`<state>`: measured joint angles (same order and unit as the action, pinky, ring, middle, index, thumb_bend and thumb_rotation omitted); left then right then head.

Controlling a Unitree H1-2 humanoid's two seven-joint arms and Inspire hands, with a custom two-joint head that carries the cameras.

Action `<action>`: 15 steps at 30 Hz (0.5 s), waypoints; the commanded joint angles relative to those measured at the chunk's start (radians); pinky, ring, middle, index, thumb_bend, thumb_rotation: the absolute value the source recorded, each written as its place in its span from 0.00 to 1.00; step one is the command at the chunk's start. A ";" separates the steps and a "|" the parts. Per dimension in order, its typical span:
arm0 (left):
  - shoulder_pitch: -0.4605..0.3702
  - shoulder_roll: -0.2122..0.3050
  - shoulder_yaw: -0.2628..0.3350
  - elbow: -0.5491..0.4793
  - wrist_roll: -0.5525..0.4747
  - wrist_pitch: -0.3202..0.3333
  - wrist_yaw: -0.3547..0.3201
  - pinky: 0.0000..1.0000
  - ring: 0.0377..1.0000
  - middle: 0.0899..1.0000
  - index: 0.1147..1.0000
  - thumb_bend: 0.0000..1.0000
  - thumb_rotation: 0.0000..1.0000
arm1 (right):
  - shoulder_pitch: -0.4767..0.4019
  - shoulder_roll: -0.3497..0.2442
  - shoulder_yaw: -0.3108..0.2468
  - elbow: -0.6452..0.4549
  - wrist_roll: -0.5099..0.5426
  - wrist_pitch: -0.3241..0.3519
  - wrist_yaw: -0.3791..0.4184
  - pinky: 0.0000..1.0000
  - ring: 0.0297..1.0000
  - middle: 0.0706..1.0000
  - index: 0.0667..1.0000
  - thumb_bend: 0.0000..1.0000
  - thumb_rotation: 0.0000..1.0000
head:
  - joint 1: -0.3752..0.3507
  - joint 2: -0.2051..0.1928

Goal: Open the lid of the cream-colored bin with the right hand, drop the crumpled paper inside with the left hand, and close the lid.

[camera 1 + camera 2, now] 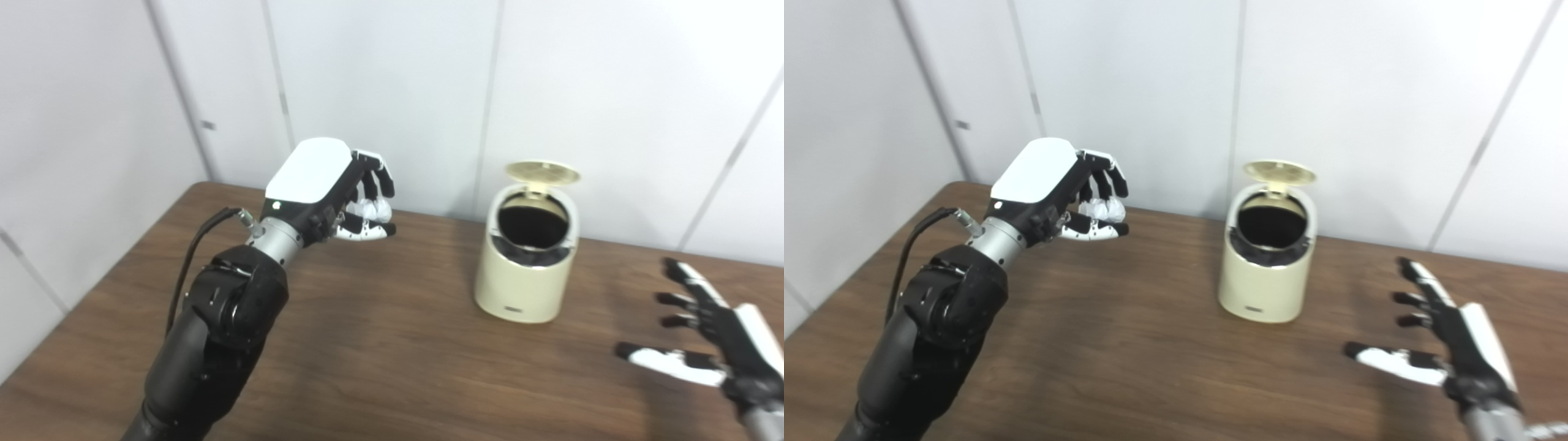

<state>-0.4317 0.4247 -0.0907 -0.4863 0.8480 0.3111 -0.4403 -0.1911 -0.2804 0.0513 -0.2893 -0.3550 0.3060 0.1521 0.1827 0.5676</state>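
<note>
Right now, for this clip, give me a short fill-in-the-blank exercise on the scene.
1. The hinged lid of the cream-colored cylindrical bin stands ____.
2. The crumpled white paper sits in the ____ robot hand.
3. The right robot hand holds ____.
4. The bin rests on a brown ____ table.

Missing words: open; left; nothing; wooden

Bin (525, 277) was finished in cream, interior seen as black; lid (542, 173) was coloured the same cream. Crumpled paper (373, 208) was seen as white. Left hand (331, 190) and right hand (713, 343) were marked black with white panels. Table (392, 367) was patterned in dark brown wood grain. Wall (392, 73) panels were painted white with grey seams.
</note>
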 commanded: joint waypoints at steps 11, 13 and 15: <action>-0.155 -0.058 -0.055 0.144 -0.036 -0.142 0.094 0.34 0.35 0.44 0.45 0.50 0.00 | -0.029 0.001 -0.001 0.012 0.006 -0.106 -0.028 0.71 0.82 0.92 0.92 0.81 0.19 | -0.095 -0.033; -0.172 -0.078 -0.066 0.164 -0.034 -0.148 0.102 0.34 0.35 0.43 0.45 0.50 0.00 | -0.030 0.006 0.002 0.025 -0.003 -0.122 -0.037 0.70 0.82 0.92 0.92 0.81 0.19 | -0.109 -0.039; -0.187 -0.096 -0.074 0.179 -0.033 -0.147 0.103 0.34 0.35 0.43 0.46 0.50 0.00 | -0.031 0.010 0.005 0.036 -0.008 -0.136 -0.044 0.68 0.82 0.92 0.92 0.82 0.20 | -0.123 -0.044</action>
<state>-0.5590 0.3273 -0.1666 -0.3003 0.8123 0.1760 -0.3662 -0.1921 -0.2711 0.0577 -0.2357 -0.3593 0.2232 0.1352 0.0584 0.5231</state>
